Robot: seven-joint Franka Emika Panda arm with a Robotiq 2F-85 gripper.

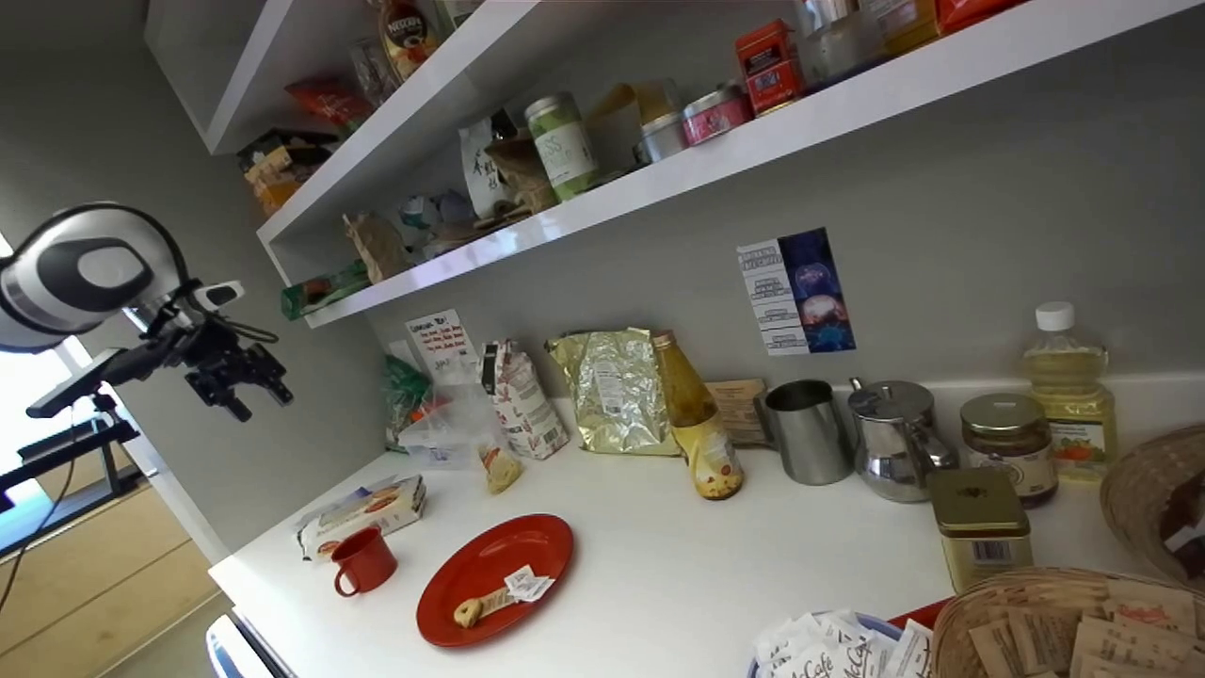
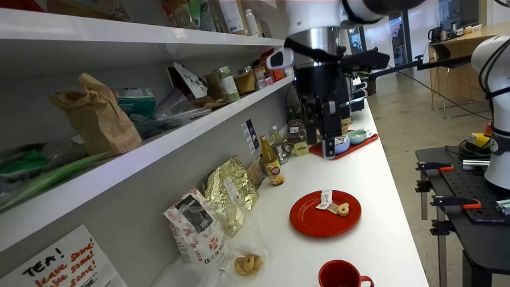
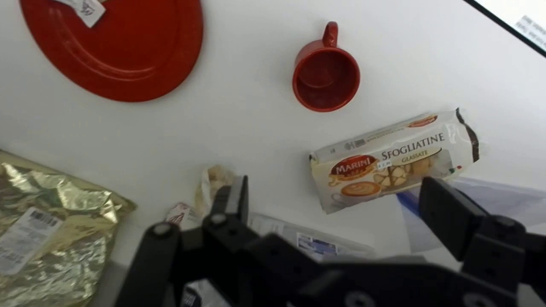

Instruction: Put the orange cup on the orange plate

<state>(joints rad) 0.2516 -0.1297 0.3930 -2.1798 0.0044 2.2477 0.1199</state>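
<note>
Your gripper (image 3: 335, 187): jaws wide apart | orange cup (image 3: 326, 79) well below it, upright, handle (image 3: 331, 35) pointing away | packet (image 3: 389, 160) below reads MARINI SFOGLIATINE GLASSATE

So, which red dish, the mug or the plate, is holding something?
The wide, flat plate: packets and a ring-shaped snack lie on it. The smaller, deeper mug looks empty in the wrist view.

Wrist view: gripper (image 3: 335, 192) dark, out of focus; glare streak on orange plate (image 3: 170, 64), glints on foil bag (image 3: 55, 243), both left of it. In an exterior view, blown-out patch (image 1: 24, 381) left of gripper; shelf (image 1: 555, 224) above-right catches glare.
</note>
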